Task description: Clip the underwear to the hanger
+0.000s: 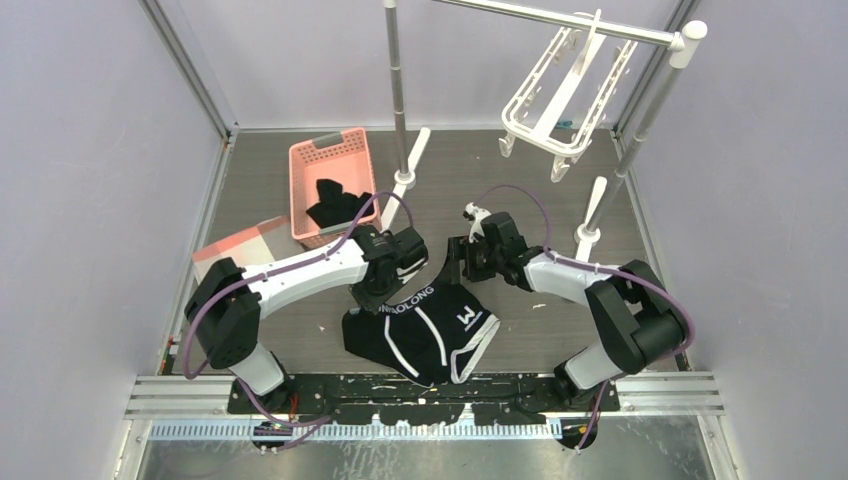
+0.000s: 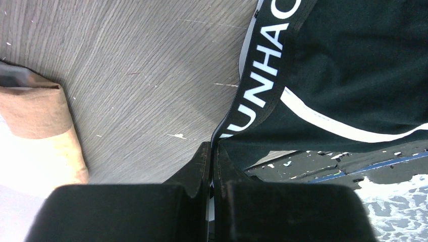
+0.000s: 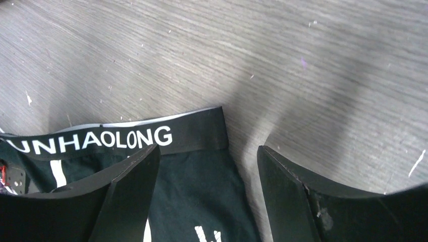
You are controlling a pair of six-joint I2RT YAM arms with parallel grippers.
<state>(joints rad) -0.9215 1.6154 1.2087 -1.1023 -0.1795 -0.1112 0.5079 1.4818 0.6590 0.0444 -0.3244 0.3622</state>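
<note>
The underwear (image 1: 432,325), black briefs with white piping and "JUNHAOLONG" on the waistband, hangs partly lifted near the table's front middle. My left gripper (image 1: 383,300) is shut on the waistband's left end; in the left wrist view the band (image 2: 262,65) runs up out of the closed gripper (image 2: 212,147). My right gripper (image 1: 459,262) is open just above the band's right end. In the right wrist view that gripper (image 3: 207,150) straddles the black fabric (image 3: 197,191) below the lettering, not touching it. The white hanger (image 1: 565,92) hangs tilted from the rail at the back right.
A pink basket (image 1: 330,180) with plain black garments (image 1: 335,205) stands at the back left. A tan and white folded cloth lies behind my left arm and shows in the left wrist view (image 2: 35,111). The grey rail stand's poles (image 1: 396,100) and feet (image 1: 592,215) stand behind the grippers.
</note>
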